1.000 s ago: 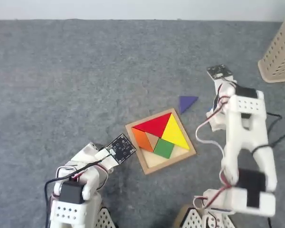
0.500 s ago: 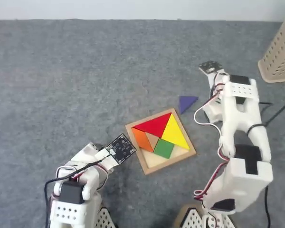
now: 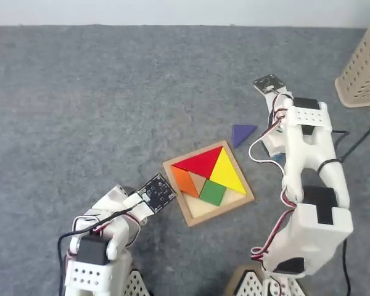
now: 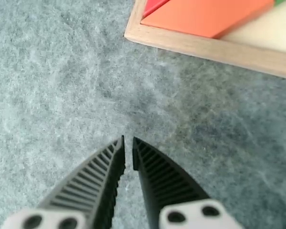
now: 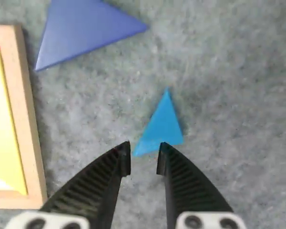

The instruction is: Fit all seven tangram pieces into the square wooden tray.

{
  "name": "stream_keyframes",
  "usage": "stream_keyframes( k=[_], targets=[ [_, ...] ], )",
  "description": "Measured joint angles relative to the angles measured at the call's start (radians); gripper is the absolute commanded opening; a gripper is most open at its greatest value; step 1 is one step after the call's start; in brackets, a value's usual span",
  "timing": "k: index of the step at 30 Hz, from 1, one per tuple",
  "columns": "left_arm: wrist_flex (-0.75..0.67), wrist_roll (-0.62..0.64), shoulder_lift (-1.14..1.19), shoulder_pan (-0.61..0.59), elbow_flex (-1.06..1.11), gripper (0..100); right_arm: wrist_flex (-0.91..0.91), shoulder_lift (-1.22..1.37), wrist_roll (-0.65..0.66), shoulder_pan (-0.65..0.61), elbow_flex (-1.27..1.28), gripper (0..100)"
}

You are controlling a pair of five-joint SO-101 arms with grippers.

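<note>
The right gripper (image 5: 143, 152) is open only a little, right at the light blue triangle (image 5: 161, 125).
One corner of that triangle lies between its tips, on the grey carpet (image 3: 111, 92), to the right of the wooden tray (image 3: 205, 208). The dark blue triangle (image 3: 242, 133) lies farther off, just by the tray's far corner. In the tray sit a red piece (image 3: 202, 163), a yellow piece (image 3: 227, 174), an orange piece (image 3: 185, 180) and a green piece (image 3: 213, 192). The left gripper (image 4: 128, 141) is closed up, low over the carpet near the tray's left side.

Grey felt covers the bench (image 3: 80, 92); a pale wall (image 3: 172, 12) strip runs along the top, and a beige perforated basket (image 3: 364, 68) stands at upper right.
</note>
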Motion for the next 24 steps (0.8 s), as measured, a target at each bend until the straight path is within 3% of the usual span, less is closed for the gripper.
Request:
stream_keyframes(
  k=[5, 18, 24],
  targets=[
    [0.0, 0.0, 0.0, 0.0, 0.0, 3, -0.003, 0.0, 0.0, 0.0, 0.0, 24.3],
    [0.0, 0.0, 0.0, 0.0, 0.0, 3, -0.077, 0.141, 0.0, 0.0, -0.005, 23.8],
    [0.0, 0.0, 0.0, 0.0, 0.0, 3, -0.077, 0.152, 0.0, 0.002, -0.021, 13.1]
  ],
)
